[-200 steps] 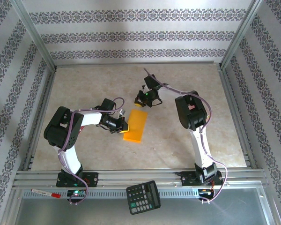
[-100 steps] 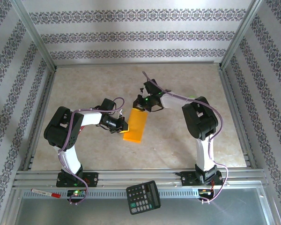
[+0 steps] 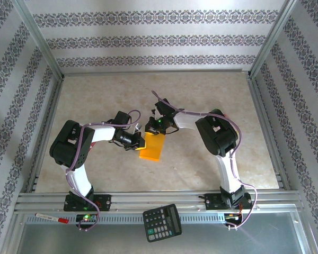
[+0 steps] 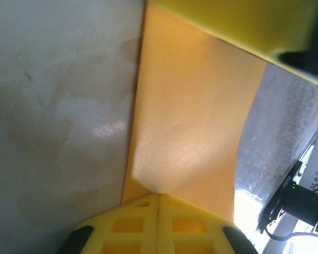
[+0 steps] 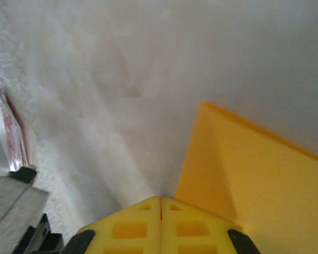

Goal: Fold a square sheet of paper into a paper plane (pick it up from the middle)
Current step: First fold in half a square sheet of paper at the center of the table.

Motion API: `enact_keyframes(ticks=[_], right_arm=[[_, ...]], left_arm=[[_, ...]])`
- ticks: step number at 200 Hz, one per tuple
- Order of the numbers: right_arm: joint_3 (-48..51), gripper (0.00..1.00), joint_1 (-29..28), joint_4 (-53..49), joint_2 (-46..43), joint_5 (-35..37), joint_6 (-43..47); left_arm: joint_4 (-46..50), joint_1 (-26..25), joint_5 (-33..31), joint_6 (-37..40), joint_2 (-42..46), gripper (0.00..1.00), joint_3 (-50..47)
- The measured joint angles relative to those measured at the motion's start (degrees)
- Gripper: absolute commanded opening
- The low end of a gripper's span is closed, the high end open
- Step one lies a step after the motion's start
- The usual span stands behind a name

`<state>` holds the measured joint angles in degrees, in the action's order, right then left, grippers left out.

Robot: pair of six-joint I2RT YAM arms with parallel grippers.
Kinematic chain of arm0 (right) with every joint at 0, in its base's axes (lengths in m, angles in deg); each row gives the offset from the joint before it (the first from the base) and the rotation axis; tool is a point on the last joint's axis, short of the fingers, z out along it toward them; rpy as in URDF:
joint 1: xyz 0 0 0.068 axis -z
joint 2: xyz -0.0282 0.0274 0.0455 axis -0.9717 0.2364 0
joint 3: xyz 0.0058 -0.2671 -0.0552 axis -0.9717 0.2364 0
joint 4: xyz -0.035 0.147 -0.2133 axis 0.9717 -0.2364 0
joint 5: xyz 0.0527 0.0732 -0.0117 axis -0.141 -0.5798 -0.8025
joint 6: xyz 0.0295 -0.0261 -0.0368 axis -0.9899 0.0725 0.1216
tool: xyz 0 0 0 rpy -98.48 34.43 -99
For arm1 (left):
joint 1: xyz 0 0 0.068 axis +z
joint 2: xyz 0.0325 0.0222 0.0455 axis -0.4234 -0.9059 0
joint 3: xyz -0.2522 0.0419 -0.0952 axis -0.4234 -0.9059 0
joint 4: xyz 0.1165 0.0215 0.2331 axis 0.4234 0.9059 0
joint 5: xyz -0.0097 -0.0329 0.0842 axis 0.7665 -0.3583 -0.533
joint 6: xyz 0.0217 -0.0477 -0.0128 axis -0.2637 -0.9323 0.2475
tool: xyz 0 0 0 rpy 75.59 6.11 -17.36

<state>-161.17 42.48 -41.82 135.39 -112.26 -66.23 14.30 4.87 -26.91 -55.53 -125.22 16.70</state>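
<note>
Here, the orange sheet of paper (image 3: 152, 147) lies flat near the middle of the table (image 3: 212, 95), folded into a narrow rectangle. The left gripper (image 3: 140, 142) is at its left edge, jaws pressed together, tips touching the paper (image 4: 191, 116) in the left wrist view. The right gripper (image 3: 158, 127) is at the sheet's far end, also closed tight, tips beside the paper's corner (image 5: 254, 174). A black calculator (image 3: 162, 222) lies well apart, on the near ledge.
</note>
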Motion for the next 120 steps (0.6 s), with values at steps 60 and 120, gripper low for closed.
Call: enact_keyframes(ticks=[60, 120], right_arm=[[2.2, 0.0, 0.7, 3.3, -0.2, -1.9, 0.5], [2.8, 0.0, 1.1, 4.5, -0.3, -2.8, 0.8]], left_arm=[[1.2, -0.4, 0.0, -2.2, 1.5, 0.24, 0.3], [1.2, -0.1, 0.0, -7.2, 5.1, 0.06, 1.5]])
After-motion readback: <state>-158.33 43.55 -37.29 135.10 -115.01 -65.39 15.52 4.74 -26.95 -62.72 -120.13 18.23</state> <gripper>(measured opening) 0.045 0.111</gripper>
